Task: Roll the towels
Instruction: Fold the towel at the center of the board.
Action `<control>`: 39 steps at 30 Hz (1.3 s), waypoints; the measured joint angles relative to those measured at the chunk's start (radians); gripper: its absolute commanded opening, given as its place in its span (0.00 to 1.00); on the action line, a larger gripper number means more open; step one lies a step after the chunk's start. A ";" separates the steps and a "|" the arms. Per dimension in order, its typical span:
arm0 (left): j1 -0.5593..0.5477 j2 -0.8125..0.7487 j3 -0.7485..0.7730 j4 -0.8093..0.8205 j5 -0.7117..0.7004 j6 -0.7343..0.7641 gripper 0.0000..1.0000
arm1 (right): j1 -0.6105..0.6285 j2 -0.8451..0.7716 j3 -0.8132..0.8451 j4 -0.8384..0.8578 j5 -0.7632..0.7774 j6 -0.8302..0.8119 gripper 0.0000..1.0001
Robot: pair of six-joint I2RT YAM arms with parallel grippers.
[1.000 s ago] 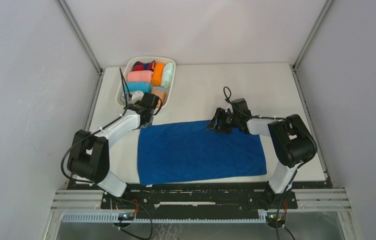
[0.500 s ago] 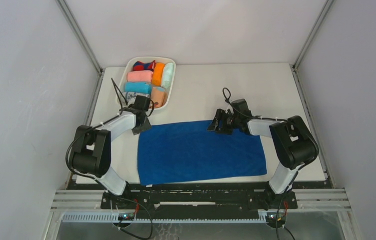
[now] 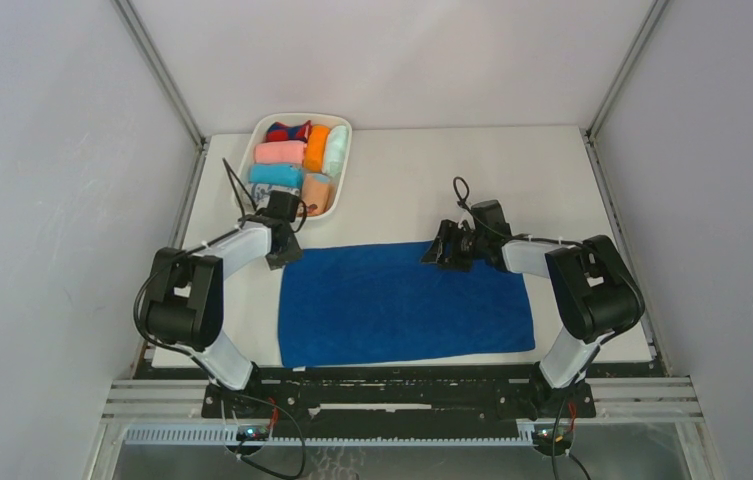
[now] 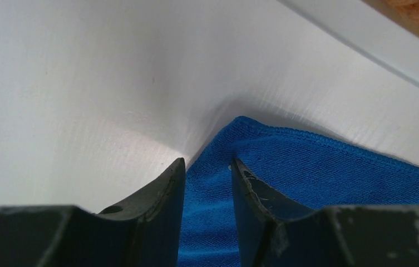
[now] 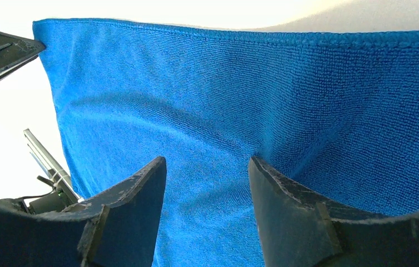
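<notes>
The royal-blue towel [image 3: 407, 305] lies spread flat across the near half of the table. My left gripper [image 3: 285, 257] is low at its far left corner. In the left wrist view its fingers [image 4: 165, 186] straddle that corner of the blue towel [image 4: 329, 172], with a narrow gap between them and the cloth lying flat in it. My right gripper [image 3: 446, 250] hovers at the towel's far edge, right of the middle. It is open, and the blue terry [image 5: 207, 100] shows between its fingertips [image 5: 146, 178]. A peach-orange towel [image 3: 318, 190] sits in the tray's near right corner.
A white tray [image 3: 348, 150] at the back left holds pink, light-blue, orange, mint and printed rolls, just beyond my left gripper. Its rim [image 4: 363, 50] crosses the left wrist view. The metal frame rail [image 3: 402, 385] runs along the table's near edge.
My left gripper came away from the tray's near end and dropped onto the towel's far left corner, its jaws narrowing a little. The right gripper slid slightly right along the far edge.
</notes>
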 measured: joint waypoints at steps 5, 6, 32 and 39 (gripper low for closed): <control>0.000 0.018 0.003 0.006 0.013 0.010 0.17 | 0.000 0.000 0.000 0.000 -0.002 -0.003 0.58; 0.000 0.023 0.003 0.007 0.014 0.012 0.12 | 0.000 0.000 0.000 0.000 -0.002 -0.003 0.58; -0.177 0.034 0.166 -0.362 -0.512 -0.058 0.36 | -0.001 -0.026 -0.012 -0.026 0.009 -0.023 0.58; -0.175 -0.049 0.166 -0.243 -0.274 -0.008 0.36 | -0.002 -0.035 -0.016 -0.040 0.010 -0.036 0.58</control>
